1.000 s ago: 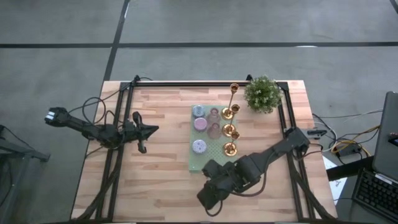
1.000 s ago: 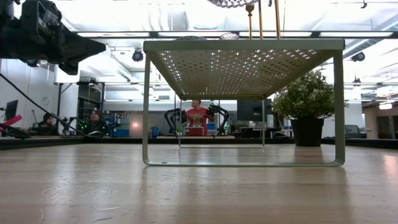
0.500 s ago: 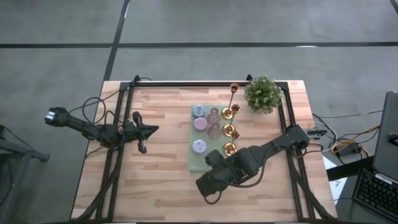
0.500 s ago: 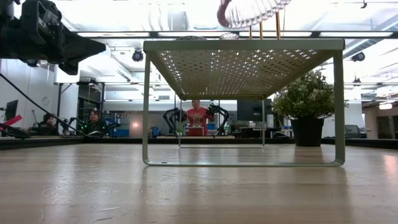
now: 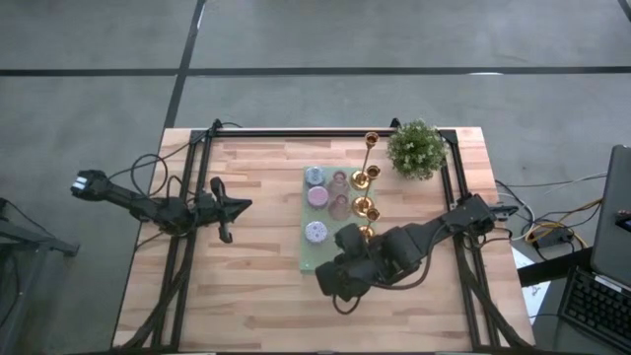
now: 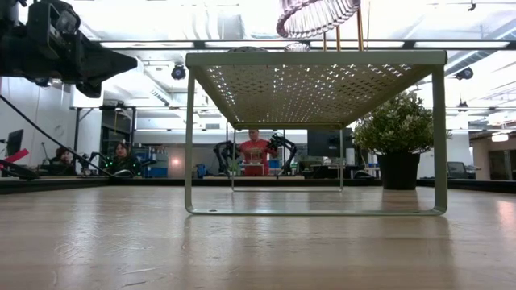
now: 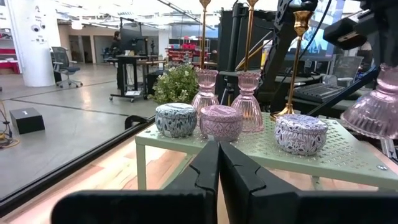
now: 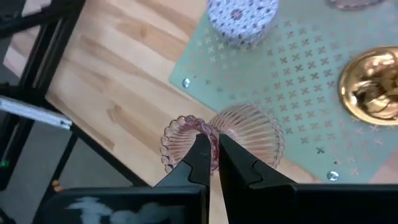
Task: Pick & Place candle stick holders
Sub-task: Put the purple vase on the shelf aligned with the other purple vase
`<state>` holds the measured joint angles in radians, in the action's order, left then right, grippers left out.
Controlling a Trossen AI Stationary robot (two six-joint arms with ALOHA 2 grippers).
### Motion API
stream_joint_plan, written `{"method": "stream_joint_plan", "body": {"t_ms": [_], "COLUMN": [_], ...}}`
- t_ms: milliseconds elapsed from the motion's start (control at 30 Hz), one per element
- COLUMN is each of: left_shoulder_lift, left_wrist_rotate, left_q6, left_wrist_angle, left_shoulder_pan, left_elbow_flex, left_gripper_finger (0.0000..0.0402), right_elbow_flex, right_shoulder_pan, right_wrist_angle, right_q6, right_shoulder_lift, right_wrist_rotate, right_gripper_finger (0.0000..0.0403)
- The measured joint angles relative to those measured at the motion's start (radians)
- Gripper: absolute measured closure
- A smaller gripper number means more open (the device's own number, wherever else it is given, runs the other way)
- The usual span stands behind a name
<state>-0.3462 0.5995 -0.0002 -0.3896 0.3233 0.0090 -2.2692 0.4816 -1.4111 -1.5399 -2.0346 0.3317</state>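
- Wooden table (image 5: 246, 286) carries a pale green perforated stand (image 7: 348, 163) – we count three round pastel holders, two pink glass ones and gold holders (image 5: 364, 208) already on it (task looks mostly done).
- Right gripper (image 8: 211, 152) clamped on the stem of a ribbed pink glass holder (image 8: 249, 134), hovering over the stand's near corner – still to be set down.
- Left gripper (image 7: 217, 163) pinched together, empty, parked at table's left side.
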Motion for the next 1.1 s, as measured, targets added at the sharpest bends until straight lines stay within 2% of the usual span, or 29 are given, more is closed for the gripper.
{"method": "stream_joint_plan", "body": {"t_ms": [367, 1100], "left_shoulder_lift": [0.0, 0.0], "left_wrist_rotate": [0.0, 0.0], "left_q6": [0.0, 0.0], "left_wrist_angle": [0.003, 0.001], "left_shoulder_pan": [0.0, 0.0], "left_elbow_flex": [0.0, 0.0], "left_gripper_finger": [0.0388, 0.0387], "right_elbow_flex": [0.0, 0.03], "right_shoulder_pan": [-0.004, -0.055], "right_wrist_angle": [-0.047, -0.074], "right_q6": [-0.066, -0.081], "right_shoulder_lift": [0.006, 0.006], "right_wrist_rotate": [0.069, 0.09], "right_gripper_finger": [0.0394, 0.0394]}}
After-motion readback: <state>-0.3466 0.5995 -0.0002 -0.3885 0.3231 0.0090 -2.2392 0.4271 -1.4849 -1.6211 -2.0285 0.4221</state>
